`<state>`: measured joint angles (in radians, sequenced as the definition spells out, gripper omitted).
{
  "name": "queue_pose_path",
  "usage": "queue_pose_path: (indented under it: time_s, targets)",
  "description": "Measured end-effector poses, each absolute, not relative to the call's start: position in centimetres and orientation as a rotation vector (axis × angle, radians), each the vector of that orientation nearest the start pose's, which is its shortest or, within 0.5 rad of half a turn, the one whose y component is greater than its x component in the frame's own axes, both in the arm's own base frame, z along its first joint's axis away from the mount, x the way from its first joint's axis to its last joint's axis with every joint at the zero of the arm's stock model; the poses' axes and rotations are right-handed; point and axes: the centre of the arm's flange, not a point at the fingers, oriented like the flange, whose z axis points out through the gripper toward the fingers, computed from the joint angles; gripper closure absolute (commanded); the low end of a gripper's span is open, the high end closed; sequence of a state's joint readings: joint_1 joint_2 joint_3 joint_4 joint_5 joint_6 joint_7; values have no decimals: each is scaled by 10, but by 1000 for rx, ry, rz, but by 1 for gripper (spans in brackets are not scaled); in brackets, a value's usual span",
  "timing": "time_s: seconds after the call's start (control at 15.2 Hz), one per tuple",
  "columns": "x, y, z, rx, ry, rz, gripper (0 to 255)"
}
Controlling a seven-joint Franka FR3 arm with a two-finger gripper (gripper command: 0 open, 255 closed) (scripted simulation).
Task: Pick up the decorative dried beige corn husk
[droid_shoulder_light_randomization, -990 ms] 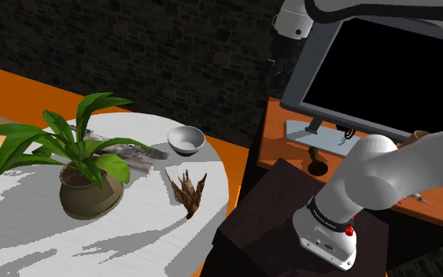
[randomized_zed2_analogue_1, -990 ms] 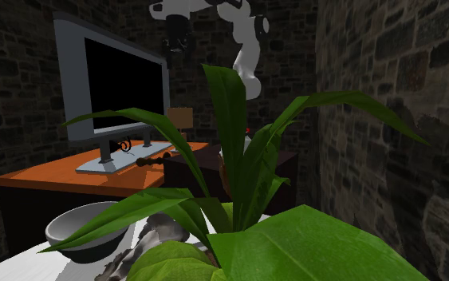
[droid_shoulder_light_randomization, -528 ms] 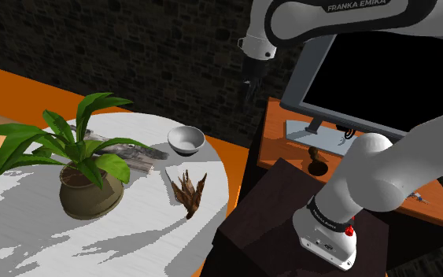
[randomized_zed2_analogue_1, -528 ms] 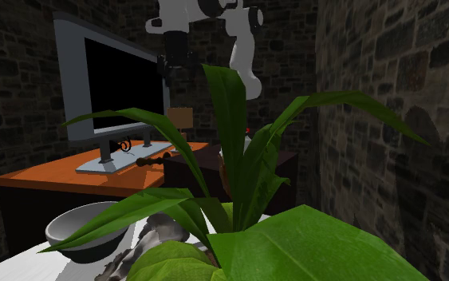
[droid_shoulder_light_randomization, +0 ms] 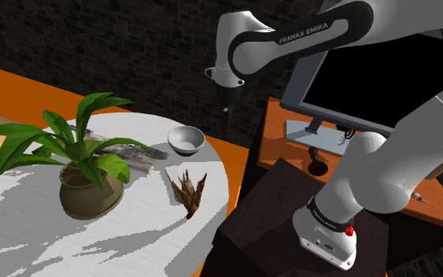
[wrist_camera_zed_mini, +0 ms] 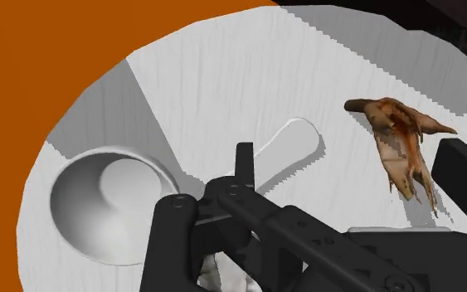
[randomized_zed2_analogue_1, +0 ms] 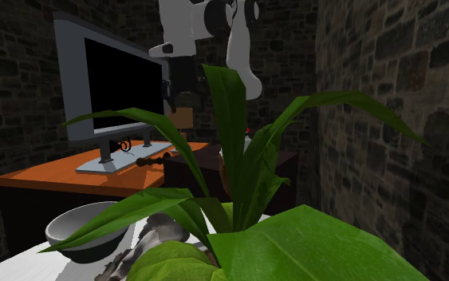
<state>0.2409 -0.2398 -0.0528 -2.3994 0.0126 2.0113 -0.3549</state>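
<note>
Overhead, a white robot arm holds its black fingers [wrist_camera_zed_mini: 464, 178] high above a round white table [droid_shoulder_light_randomization: 133, 236]. The fingers stand apart with nothing between them. The dried corn husk [droid_shoulder_light_randomization: 190, 193] is a brown and tan bundle with pointed, splayed tips. It lies flat on the table, well below the fingers and off to one side of them. A small pale bowl [droid_shoulder_light_randomization: 186, 139] sits well off to one side of the fingers, on the opposite side from the husk. A potted plant [droid_shoulder_light_randomization: 86, 181] stands farther off, beyond the husk. The husk looks very light, dry and brittle, so its thin tips would probably crack or bend under pressure. The thicker middle, where the leaves gather, seems the safest place to grip, with a gentle squeeze across its narrow width. Because it lies so flat, the fingers would likely need to come down almost to the table.
</note>
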Motion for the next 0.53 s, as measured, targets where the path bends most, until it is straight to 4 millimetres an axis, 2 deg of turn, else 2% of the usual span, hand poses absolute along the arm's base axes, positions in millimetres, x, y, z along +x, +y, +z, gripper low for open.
queue_pose_path:
  time_s: [0.53]
  targets:
    - [445, 157, 312, -2789, -1275, 349, 0]
